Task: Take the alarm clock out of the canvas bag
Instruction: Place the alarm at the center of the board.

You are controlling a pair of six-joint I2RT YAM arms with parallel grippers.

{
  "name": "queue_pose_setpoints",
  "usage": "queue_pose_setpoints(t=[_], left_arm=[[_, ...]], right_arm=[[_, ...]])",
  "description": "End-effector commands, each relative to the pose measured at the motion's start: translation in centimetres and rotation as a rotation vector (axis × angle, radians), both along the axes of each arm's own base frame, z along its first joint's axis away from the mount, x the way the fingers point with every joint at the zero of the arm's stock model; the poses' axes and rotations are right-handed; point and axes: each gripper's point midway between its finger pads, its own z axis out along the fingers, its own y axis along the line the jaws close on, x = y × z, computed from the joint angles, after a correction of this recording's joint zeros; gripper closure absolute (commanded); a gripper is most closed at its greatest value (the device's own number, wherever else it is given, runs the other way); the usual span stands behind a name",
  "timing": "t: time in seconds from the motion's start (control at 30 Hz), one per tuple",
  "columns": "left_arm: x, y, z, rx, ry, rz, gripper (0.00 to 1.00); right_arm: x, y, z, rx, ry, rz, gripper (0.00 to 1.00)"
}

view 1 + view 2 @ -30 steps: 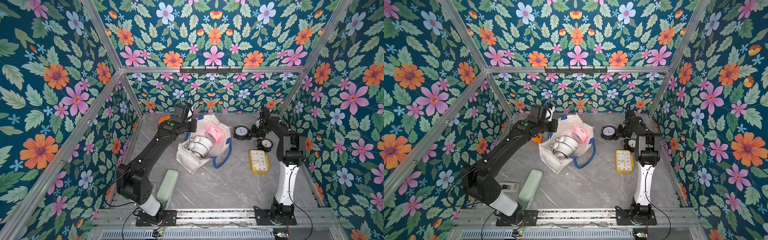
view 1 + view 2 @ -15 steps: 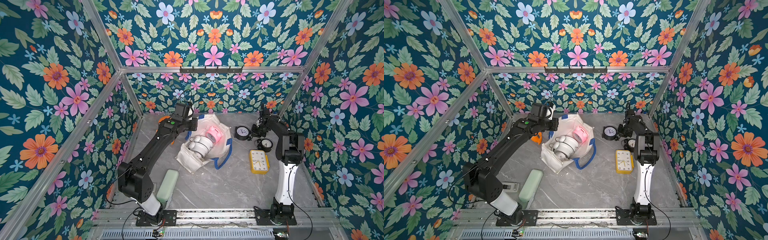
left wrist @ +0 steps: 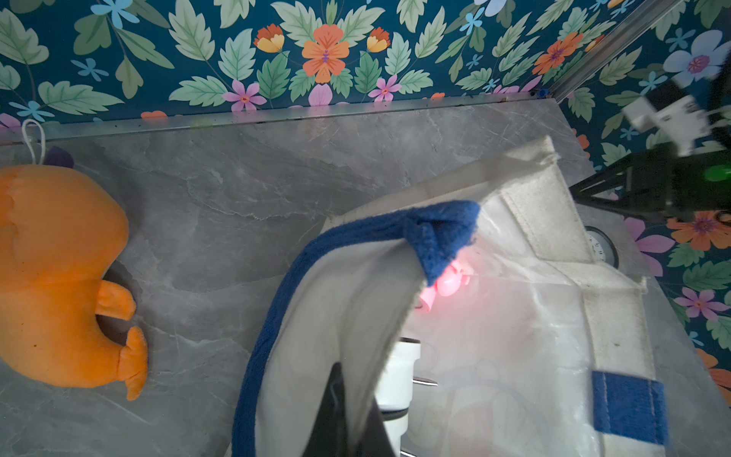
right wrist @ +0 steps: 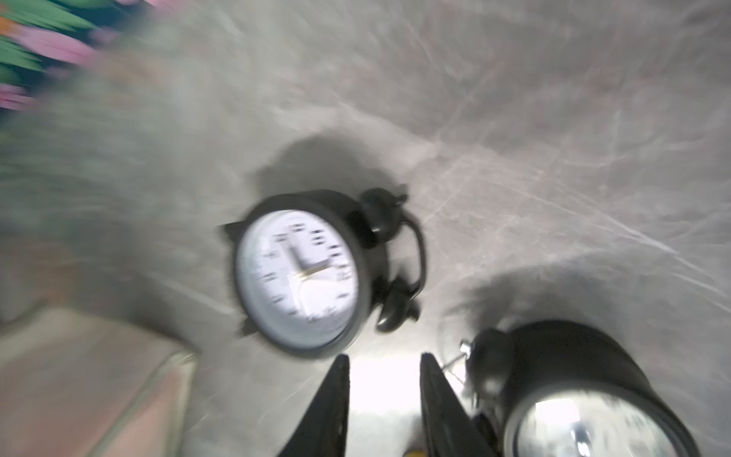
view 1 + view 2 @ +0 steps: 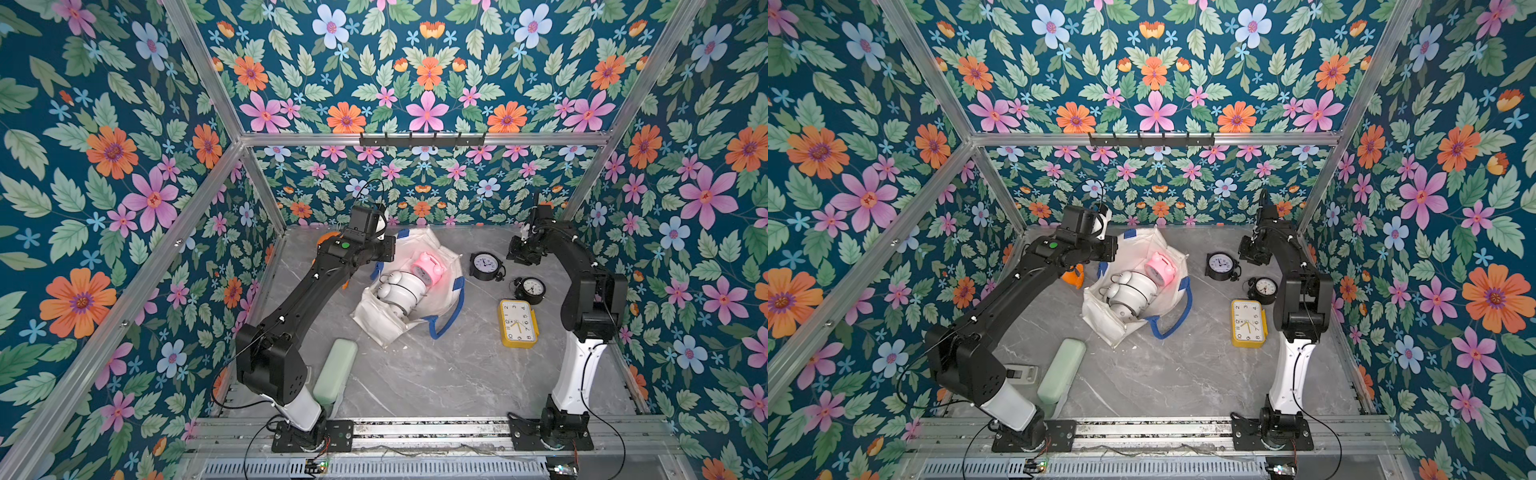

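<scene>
Left pincer (image 3: 348, 411) was clamped shut on the rim of the canvas bag (image 5: 376, 322), lifting that edge and one blue strap handle (image 3: 356, 233) clear of the grey marbled counter (image 5: 415, 374). The bag sat slumped near the middle of the counter, mouth gaping upward. A pink alarm clock (image 5: 428, 268) and a larger white alarm clock (image 5: 401, 293) lay inside, touching each other. Across the counter, the right pincer (image 4: 383, 364) hung low with its jaws parted and nothing between them. It was close to two twin-bell clocks: a black alarm clock (image 5: 484, 266) near the bag and a second black alarm clock (image 5: 530, 289) nearer the right arm. A yellow alarm clock (image 5: 517, 324) lay face up just in front of that pair, all three outside the bag. An orange plush toy (image 3: 59, 277) lay on the bag's other side, by the left arm. A pale green case (image 5: 336, 370) rested near that arm's base. The right wrist view was blurred.
</scene>
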Motion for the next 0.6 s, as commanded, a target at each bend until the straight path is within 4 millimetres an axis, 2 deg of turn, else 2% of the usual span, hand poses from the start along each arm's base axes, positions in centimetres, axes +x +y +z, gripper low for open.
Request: queue_pose_setpoints(t=[0.0,0.1,0.23,0.27,0.33,0.43,0.57], left_arm=[[0.0,-0.8,1.3,-0.040,-0.036,-0.038,1.00],[-0.5,-1.5,1.7,-0.069,-0.033,-0.083,1.00],[-1.3,-2.6,2.5,-0.112,-0.039,-0.147,1.00],[-1.5,-2.8,2.7,-0.118,-0.041,-0.158,1.00],[-1.8,-2.9,3.0,-0.124,-0.048,-0.173,1.00],[-2.0,-3.1,3.5,-0.133,-0.061,-0.183,1.00],[-2.3,-3.4,3.9,-0.150,-0.072,-0.207,1.00]], right_arm=[[-0.8,3.0,4.8,0.064,-0.129,0.104,0.68],[-2.4,7.3,9.6,0.081,-0.275,0.236,0.68],[-5.1,12.9,13.6,0.090,-0.415,0.392,0.68],[-6.2,14.2,15.2,0.095,-0.464,0.429,0.68],[-8.0,16.8,16.2,0.105,-0.510,0.512,0.69],[-10.8,20.8,16.7,0.082,-0.567,0.651,0.69],[-13.9,24.9,15.7,0.068,-0.622,0.780,0.69]])
